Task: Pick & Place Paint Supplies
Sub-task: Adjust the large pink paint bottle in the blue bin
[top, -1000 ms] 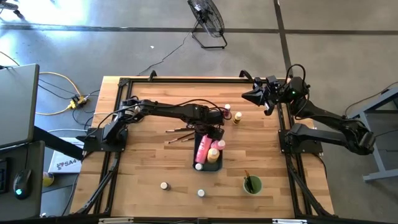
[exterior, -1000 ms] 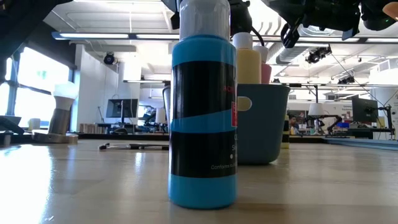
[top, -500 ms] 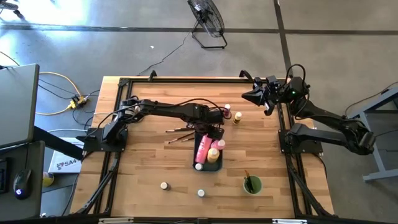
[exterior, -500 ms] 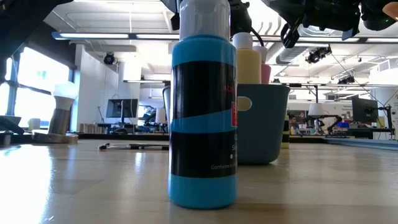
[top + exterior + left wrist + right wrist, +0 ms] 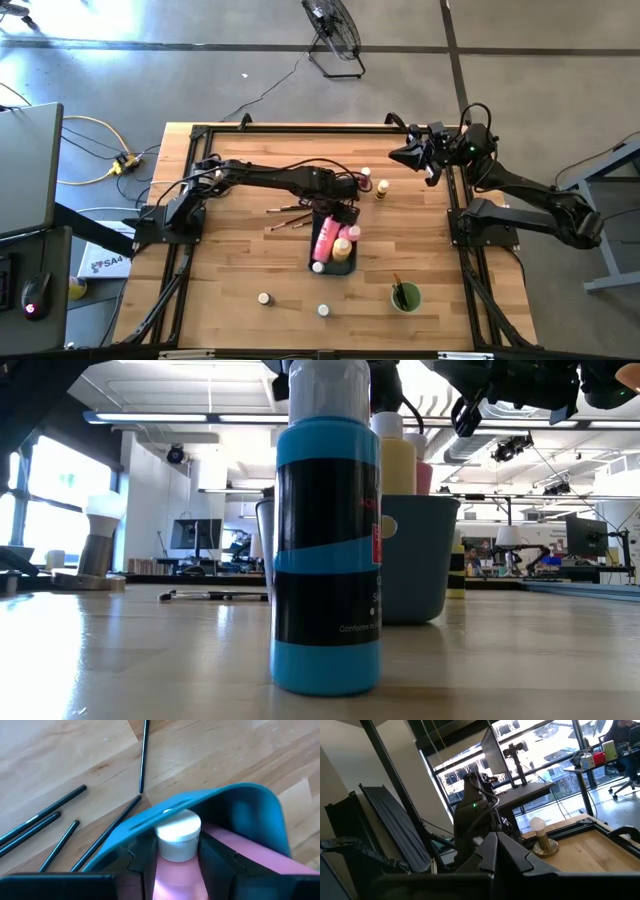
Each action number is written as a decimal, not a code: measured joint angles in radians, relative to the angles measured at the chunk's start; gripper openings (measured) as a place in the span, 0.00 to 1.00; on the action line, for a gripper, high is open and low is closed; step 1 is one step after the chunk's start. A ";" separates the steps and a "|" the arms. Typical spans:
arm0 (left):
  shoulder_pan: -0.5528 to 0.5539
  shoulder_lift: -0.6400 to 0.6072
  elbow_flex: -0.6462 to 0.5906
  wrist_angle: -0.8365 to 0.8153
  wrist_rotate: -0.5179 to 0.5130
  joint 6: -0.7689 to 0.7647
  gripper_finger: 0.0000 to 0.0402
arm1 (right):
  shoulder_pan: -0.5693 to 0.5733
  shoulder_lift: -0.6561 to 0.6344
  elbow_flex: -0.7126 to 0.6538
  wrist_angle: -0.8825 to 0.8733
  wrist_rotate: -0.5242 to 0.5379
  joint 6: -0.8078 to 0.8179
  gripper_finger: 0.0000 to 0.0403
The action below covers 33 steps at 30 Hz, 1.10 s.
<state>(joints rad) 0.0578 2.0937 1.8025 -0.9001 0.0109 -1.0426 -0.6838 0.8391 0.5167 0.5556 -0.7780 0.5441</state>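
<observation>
— Moved since earlier? The tray with its bottles, slightly left.
— And now? Left gripper (image 5: 175, 857) clamps the pink bottle (image 5: 176, 851) in the tray (image 5: 340, 265); brushes (image 5: 292, 214) lie at nine o'clock, cup (image 5: 405, 297) at five. Right gripper (image 5: 396, 155) waits closed, empty.

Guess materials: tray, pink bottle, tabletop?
Tray: looks like moulded plastic, blue-grey, matte, with a thin rounded wall.
Pink bottle: likely soft plastic with a white ribbed screw cap; smooth, faint sheen.
Tabletop: wood, probably butcher-block, judging by the visible planks and grain; satin finish.
</observation>
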 joint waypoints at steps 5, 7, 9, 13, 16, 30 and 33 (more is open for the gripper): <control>0.000 -0.017 -0.001 -0.003 -0.018 0.011 0.29 | 0.000 0.000 0.000 -0.003 -0.013 0.000 0.00; -0.001 -0.027 0.000 0.001 -0.034 0.019 0.29 | 0.000 0.000 0.000 -0.003 -0.013 0.000 0.00; -0.001 -0.038 0.000 -0.004 -0.049 0.020 0.29 | 0.000 0.000 0.000 -0.004 -0.013 0.000 0.00; 0.001 -0.058 0.000 -0.015 -0.082 0.020 0.29 | 0.000 0.000 0.000 -0.006 -0.013 0.000 0.00; 0.001 -0.066 0.000 -0.018 -0.095 0.020 0.29 | 0.000 0.000 0.000 -0.006 -0.014 -0.001 0.00; -0.014 -0.114 0.052 -0.062 -0.202 0.045 0.29 | 0.000 0.000 0.000 -0.007 -0.017 -0.020 0.00; -0.021 -0.114 0.101 -0.115 -0.231 0.071 0.29 | 0.000 0.000 0.000 -0.009 -0.018 -0.025 0.00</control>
<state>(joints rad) 0.0372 1.9793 1.9030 -1.0153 -0.2201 -0.9711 -0.6838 0.8391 0.5167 0.5468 -0.7956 0.5190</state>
